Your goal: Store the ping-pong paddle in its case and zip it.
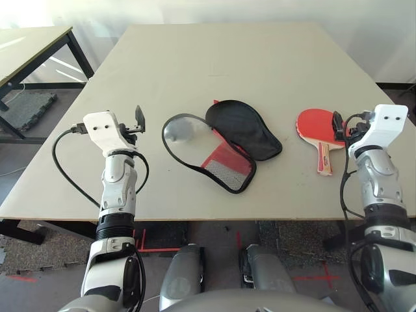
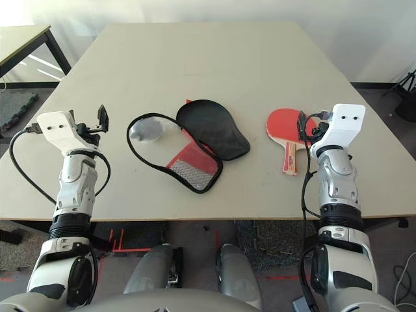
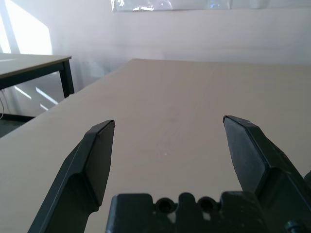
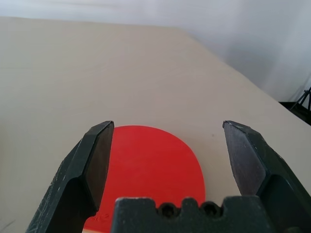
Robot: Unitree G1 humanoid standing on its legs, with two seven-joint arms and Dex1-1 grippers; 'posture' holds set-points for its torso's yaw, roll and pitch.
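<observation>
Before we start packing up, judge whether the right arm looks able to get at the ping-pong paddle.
Probably yes: the right gripper is open at the paddle's red face, and nothing lies on the paddle; the case is off to its left.

L wrist view: L gripper [image 3: 169, 119] open, 2 black fingers wide apart, nothing btwn them, tips over bare part of beige tabletop [image 3: 165, 97]. 2nd table [image 3: 34, 65] w/ dark frame near the beige one, partly in view. White wall [image 3: 194, 36] behind, bright sunlight patches [image 3: 31, 31] on it, clear plastic sheet [image 3: 170, 4] along top.
</observation>
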